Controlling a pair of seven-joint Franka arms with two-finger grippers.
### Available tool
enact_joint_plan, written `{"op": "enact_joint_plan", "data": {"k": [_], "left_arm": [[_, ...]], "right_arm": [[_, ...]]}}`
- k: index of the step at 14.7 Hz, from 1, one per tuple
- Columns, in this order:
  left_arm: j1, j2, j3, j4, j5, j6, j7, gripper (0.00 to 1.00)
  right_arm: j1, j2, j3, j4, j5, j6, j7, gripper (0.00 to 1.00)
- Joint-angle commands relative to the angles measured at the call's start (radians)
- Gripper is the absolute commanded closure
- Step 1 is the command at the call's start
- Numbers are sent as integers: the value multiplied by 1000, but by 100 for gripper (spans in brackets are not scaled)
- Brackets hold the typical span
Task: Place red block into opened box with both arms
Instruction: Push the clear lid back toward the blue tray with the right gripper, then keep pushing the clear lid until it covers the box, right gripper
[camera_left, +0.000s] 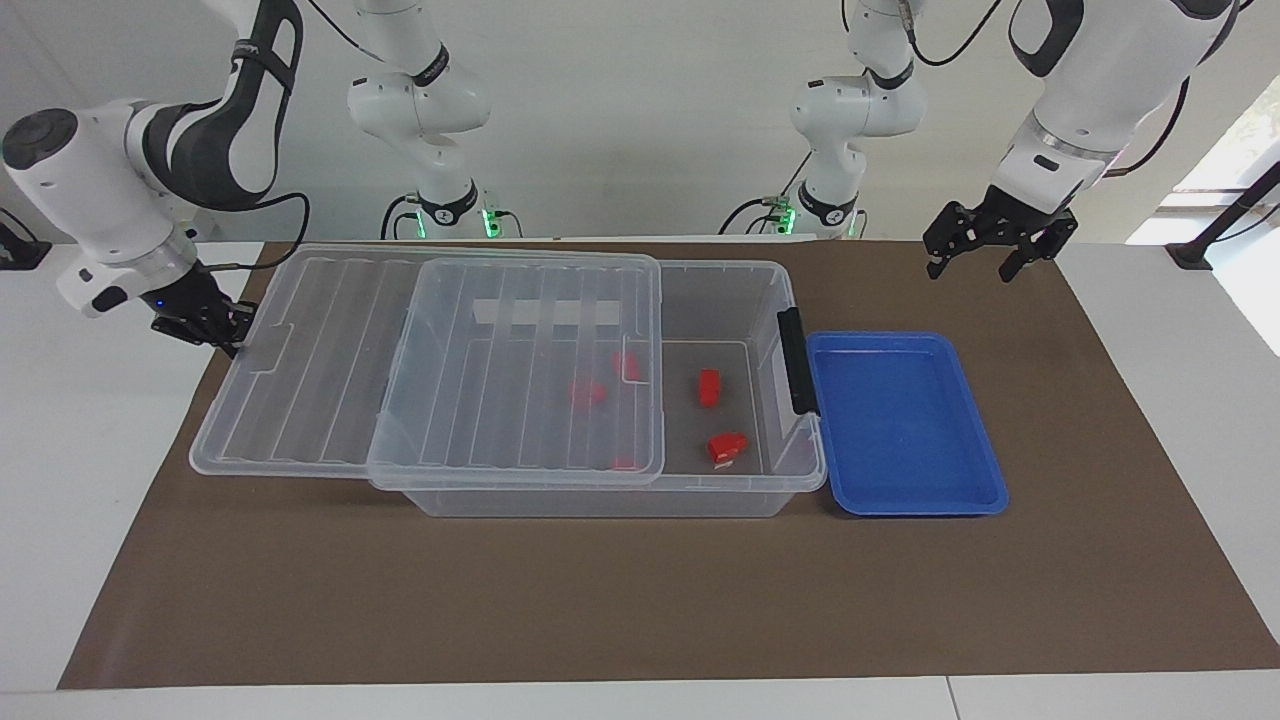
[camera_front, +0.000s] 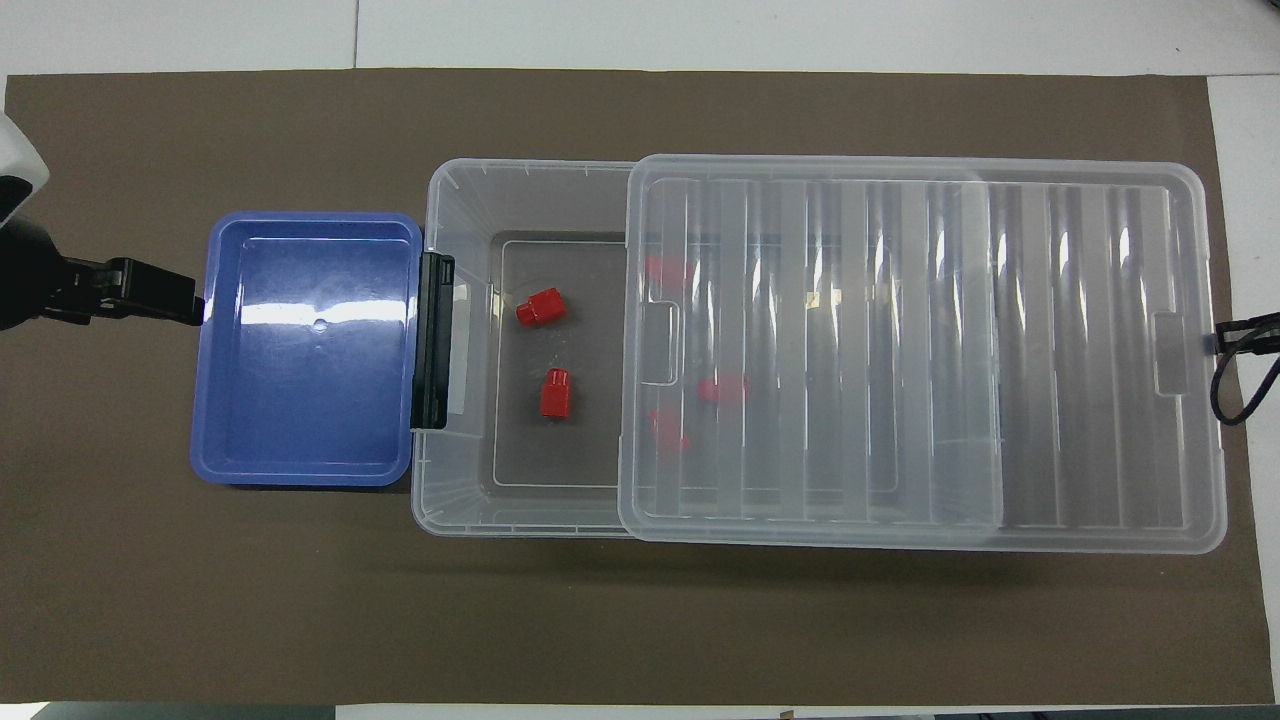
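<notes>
The clear box (camera_left: 600, 498) (camera_front: 452, 480) stands mid-table with its ribbed lid (camera_left: 500, 370) (camera_front: 900, 350) slid toward the right arm's end, which leaves the end by the black clip uncovered. In that uncovered part lies the all-red block (camera_left: 709, 387) (camera_front: 555, 392); a red block with a white patch (camera_left: 727, 447) (camera_front: 540, 306) lies beside it. Further red blocks (camera_left: 588, 392) show through the lid. My right gripper (camera_left: 212, 328) (camera_front: 1235, 335) is shut, its tips against the lid's end edge. My left gripper (camera_left: 972, 262) (camera_front: 188, 300) hangs open and empty over the mat beside the blue tray.
A shallow blue tray (camera_left: 900, 420) (camera_front: 310, 400) with nothing in it sits against the box's clip end, toward the left arm's end. A brown mat (camera_left: 640, 600) covers the table. Two more white arms stand at the robots' edge.
</notes>
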Motion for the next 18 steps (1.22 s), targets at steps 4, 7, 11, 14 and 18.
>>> {"op": "enact_joint_plan", "data": {"k": [4,7,11,14,18], "left_arm": [[-10,-10,21,-3,12,-19,8,0],[-10,-10,21,-3,12,-18,8,0],[-10,-10,21,-3,12,-19,6,0],[-10,-10,21,-3,12,-19,8,0],[-10,-10,21,-3,12,-19,8,0]], "right_arm": [[80,-32,4,-47,-14,25,131,100],[114,-25,4,-53,-15,48,196,100],[142,-14,49,-56,-15,55,305,100],[140,6,106,-62,-14,94,377,100],[140,6,171,-62,-14,98,483,100]]}}
